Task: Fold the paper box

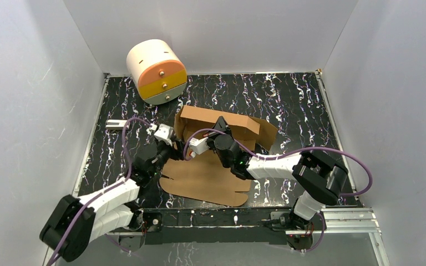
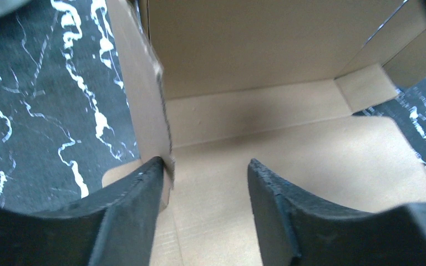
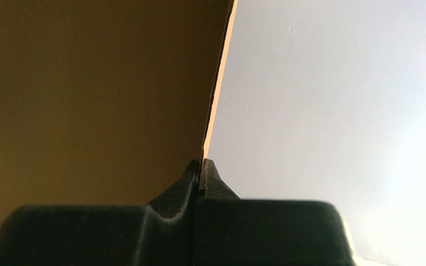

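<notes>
With the right gripper, pinched tight a raised panel edge of the paper box, half-folded at mid-table. Held the left gripper spread open beside a side wall. Probably needed a firm hold while squaring that wall.

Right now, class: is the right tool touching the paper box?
Touching. The right wrist view shows the right tool shut on the thin edge of an upright paper box panel.

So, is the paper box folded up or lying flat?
Partly folded: the paper box has its far wall and one side flap standing up, while the near panel lies flat.
</notes>
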Motion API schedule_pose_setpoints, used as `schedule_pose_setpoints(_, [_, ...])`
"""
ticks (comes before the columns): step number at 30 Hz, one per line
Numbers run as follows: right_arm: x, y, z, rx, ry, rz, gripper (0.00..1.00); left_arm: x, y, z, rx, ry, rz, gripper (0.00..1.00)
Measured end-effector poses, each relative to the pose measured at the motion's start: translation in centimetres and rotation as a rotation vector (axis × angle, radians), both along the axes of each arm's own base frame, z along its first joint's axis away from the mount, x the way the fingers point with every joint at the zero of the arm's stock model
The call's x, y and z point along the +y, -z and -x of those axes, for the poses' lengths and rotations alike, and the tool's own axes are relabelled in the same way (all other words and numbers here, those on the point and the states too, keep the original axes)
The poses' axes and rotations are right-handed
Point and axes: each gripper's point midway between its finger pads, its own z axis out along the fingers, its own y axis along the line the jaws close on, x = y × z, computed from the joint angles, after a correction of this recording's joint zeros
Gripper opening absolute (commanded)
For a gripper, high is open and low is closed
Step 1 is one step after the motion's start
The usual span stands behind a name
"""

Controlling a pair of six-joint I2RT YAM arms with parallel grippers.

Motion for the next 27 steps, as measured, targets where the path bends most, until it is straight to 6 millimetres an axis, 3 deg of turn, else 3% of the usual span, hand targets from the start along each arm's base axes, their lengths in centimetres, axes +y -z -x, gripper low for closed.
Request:
schedule_pose_setpoints(7, [0.0,0.0,0.0,0.000,0.000,0.000,0.00,0.9,-6.0,0.5,-0.170,-0.008,0.043,0.65])
schedule_pose_setpoints(14, [0.0,0.1,0.0,0.003,0.000,0.007,0.00,2.9,-9.1,-0.6,-0.230,-0.102,0.062,0.66])
schedule_pose_setpoints(27, [0.0,0.2,0.1,0.008,-0.002,0.007,0.00,13.3,-11.7,-5.2,-0.204,-0.455,0.231,0.64])
